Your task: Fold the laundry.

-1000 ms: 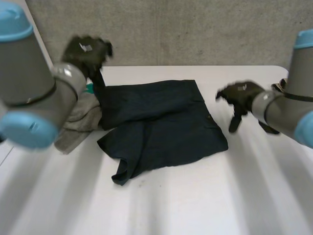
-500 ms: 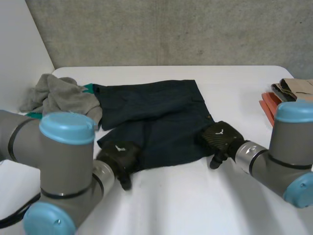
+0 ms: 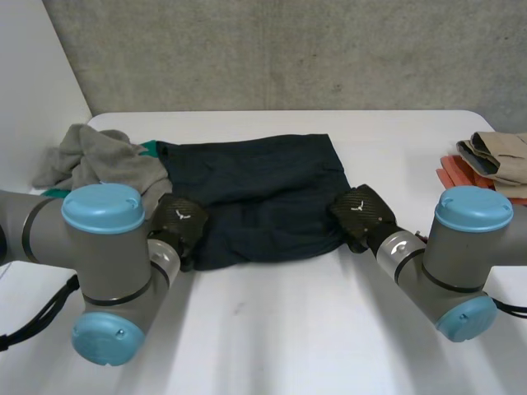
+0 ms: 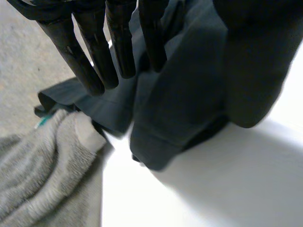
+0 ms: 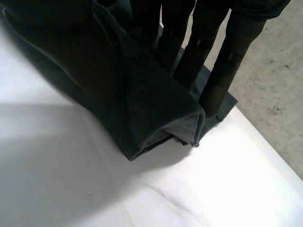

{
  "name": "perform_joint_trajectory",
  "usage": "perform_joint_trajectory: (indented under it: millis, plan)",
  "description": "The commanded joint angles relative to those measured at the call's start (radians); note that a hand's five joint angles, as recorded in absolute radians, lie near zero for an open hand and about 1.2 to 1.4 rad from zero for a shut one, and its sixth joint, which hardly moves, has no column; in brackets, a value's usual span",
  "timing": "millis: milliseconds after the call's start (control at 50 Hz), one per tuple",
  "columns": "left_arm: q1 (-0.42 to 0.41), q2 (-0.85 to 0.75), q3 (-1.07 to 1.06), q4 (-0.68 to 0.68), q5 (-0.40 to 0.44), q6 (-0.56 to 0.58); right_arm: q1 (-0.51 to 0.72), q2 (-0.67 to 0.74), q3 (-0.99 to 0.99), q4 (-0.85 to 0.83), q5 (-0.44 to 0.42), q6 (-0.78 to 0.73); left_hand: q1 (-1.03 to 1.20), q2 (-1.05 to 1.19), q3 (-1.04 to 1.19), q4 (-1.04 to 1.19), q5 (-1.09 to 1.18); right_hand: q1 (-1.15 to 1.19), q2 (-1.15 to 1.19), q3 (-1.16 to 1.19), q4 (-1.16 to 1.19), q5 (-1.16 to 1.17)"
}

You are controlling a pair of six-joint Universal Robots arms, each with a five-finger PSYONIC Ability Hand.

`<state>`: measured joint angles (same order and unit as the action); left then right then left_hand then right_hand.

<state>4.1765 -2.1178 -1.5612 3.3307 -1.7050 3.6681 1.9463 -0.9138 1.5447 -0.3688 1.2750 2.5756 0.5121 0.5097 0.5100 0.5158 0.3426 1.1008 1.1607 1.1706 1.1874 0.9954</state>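
Both hands hold the dark cloth (image 3: 255,197) on the white table (image 3: 288,329)
The left hand (image 3: 181,224) pinches its near left corner; the right hand (image 3: 360,212) pinches its near right corner; a grey towel (image 3: 99,160) sits right by its left side.

Bright, even light, perhaps overhead; garment (image 5: 156,109) shadowed beneath.

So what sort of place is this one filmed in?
Probably a robotics lab or test bench, not a home: a bare concrete wall, a plain white table, and laundry staged on it: a dark garment, a grey towel and folded clothes.
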Motion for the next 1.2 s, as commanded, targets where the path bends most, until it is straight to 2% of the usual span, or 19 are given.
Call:
perform_joint_trajectory:
  millis: [20,80,140,260,340,440,500,640,700,820,920,1000,1060,1080,1100,1120,1140,1160,1200]
  plan:
    - [0.008,-0.037,0.013,0.093,0.005,0.107,0.003,-0.042,0.000,0.031,0.024,0.014,0.171,0.173,0.173,0.167,0.166,0.295,0.236,0.226,0.209,0.226]
    - [0.017,-0.067,0.032,0.104,0.016,0.119,0.002,-0.048,-0.003,0.054,0.024,0.020,0.408,0.410,0.410,0.404,0.403,0.295,0.236,0.226,0.209,0.226]
    - [0.030,-0.085,0.050,0.090,0.030,0.121,-0.001,-0.057,-0.006,0.103,0.024,0.015,0.883,0.885,0.885,0.879,0.877,0.295,0.236,0.226,0.209,0.226]
    - [0.031,-0.005,0.009,-0.037,0.057,0.110,-0.003,-0.120,0.009,0.290,0.024,-0.037,0.884,0.887,0.886,0.880,0.879,0.295,0.236,0.226,0.209,0.226]
    - [0.002,0.166,-0.086,-0.181,0.114,0.083,-0.035,-0.246,0.031,0.593,0.024,-0.139,0.884,0.887,0.886,0.880,0.879,0.295,0.236,0.226,0.209,0.226]
    - [-0.070,0.355,-0.195,-0.454,0.165,0.040,-0.102,-0.365,0.051,1.088,0.020,-0.342,0.884,0.887,0.886,0.880,0.879,0.295,0.236,0.226,0.209,0.226]
    - [-0.117,0.352,-0.201,-0.583,0.163,0.020,-0.122,-0.389,0.042,1.168,-0.006,-0.405,0.884,0.887,0.886,0.880,0.879,0.295,0.236,0.226,0.209,0.226]
    - [-0.104,0.262,-0.065,-0.579,0.111,0.015,-0.124,-0.363,-0.034,1.049,-0.016,-0.325,0.884,0.887,0.886,0.880,0.879,0.295,0.236,0.226,0.209,0.226]
    - [-0.070,0.211,0.061,-0.533,0.081,0.015,-0.124,-0.306,-0.115,0.964,-0.006,-0.226,0.884,0.887,0.886,0.880,0.879,0.295,0.236,0.226,0.209,0.226]
    - [-0.020,0.075,0.335,-0.296,0.119,0.007,-0.135,-0.199,-0.247,0.693,0.061,-0.025,0.884,0.887,0.886,0.880,0.879,0.295,0.236,0.226,0.209,0.226]
    - [-0.012,-0.108,0.576,-0.142,0.114,0.017,-0.128,-0.102,-0.290,0.438,0.103,0.041,0.884,0.887,0.886,0.880,0.879,0.295,0.236,0.226,0.209,0.226]
    - [0.000,-0.307,0.830,-0.189,0.084,0.049,-0.122,0.030,-0.327,0.155,0.104,0.028,0.884,0.887,0.886,0.880,0.879,0.295,0.236,0.226,0.209,0.226]
    - [-0.001,-0.399,0.943,-0.243,0.074,0.072,-0.119,0.096,-0.348,0.027,0.110,0.015,0.884,0.887,0.886,0.880,0.879,0.295,0.236,0.226,0.209,0.226]
    - [-0.004,-0.445,1.004,-0.276,0.073,0.078,-0.115,0.139,-0.366,-0.039,0.109,0.009,0.884,0.887,0.886,0.880,0.879,-0.173,-0.233,-0.243,-0.259,-0.242]
    - [-0.006,-0.464,1.030,-0.292,0.074,0.079,-0.110,0.160,-0.374,-0.062,0.110,0.003,0.792,0.794,0.794,0.788,0.786,-0.640,-0.700,-0.709,-0.726,-0.709]
    - [-0.007,-0.479,1.055,-0.307,0.076,0.081,-0.104,0.180,-0.382,-0.082,0.112,-0.001,0.410,0.412,0.412,0.406,0.405,-0.926,-0.986,-0.996,-1.013,-0.995]
    - [-0.010,-0.493,1.073,-0.316,0.071,0.079,-0.098,0.197,-0.390,-0.097,0.116,-0.009,-0.053,-0.051,-0.051,-0.057,-0.058,-0.926,-0.986,-0.996,-1.013,-0.995]
    - [-0.018,-0.508,1.101,-0.335,0.070,0.076,-0.086,0.220,-0.402,-0.119,0.132,-0.034,-0.338,-0.335,-0.335,-0.341,-0.343,-0.926,-0.986,-0.996,-1.013,-0.995]
    - [-0.024,-0.510,1.110,-0.338,0.068,0.069,-0.082,0.225,-0.410,-0.128,0.156,-0.052,-0.338,-0.335,-0.335,-0.341,-0.343,-0.926,-0.986,-0.996,-1.013,-0.995]
